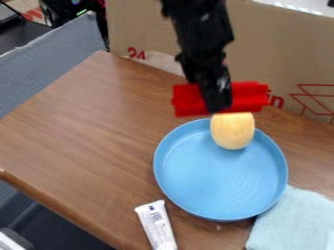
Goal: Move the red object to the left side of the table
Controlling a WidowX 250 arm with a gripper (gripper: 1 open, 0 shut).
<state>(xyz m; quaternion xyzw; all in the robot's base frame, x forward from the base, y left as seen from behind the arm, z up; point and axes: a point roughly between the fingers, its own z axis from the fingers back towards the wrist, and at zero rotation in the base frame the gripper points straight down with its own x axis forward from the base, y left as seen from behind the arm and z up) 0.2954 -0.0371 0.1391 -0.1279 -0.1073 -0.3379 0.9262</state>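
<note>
hand (216, 94): black, at the end of the dark arm (198, 34) that comes down from the top of the view; pinching the red object about its middle, fingers partly spread around it, fingertips hard to make out against the bar
red object (220, 98): bright red flat bar, held in the air, long axis roughly level and running left to right; hangs above the far rim of the plate and in front of the cardboard box; touches neither plate nor table; the hand hides its middle, both ends stick out either side
egg-shaped object (233, 130): yellowish tan, sits in the far part of the plate, just below the red object in the view; cannot tell if the two touch
plate (196, 181): round, blue, lies on the right part of the table; inside bare apart from the egg-shaped object
table (85, 122): brown wood grain, dark edge along the near left side; left side bare wood
cardboard box (280, 68): tan, stands at the back of the table behind the plate; red printing partly hidden by the arm and the bar
tube (155, 225): white, small dark print, lies on the table by the near left rim of the plate, close to the table edge
cloth (294, 225): light blue, bottom right corner, just beside the near right rim of the plate; may overlap it, cannot tell
background: dark grey panel (53, 54) beyond the left edge of the table
</note>
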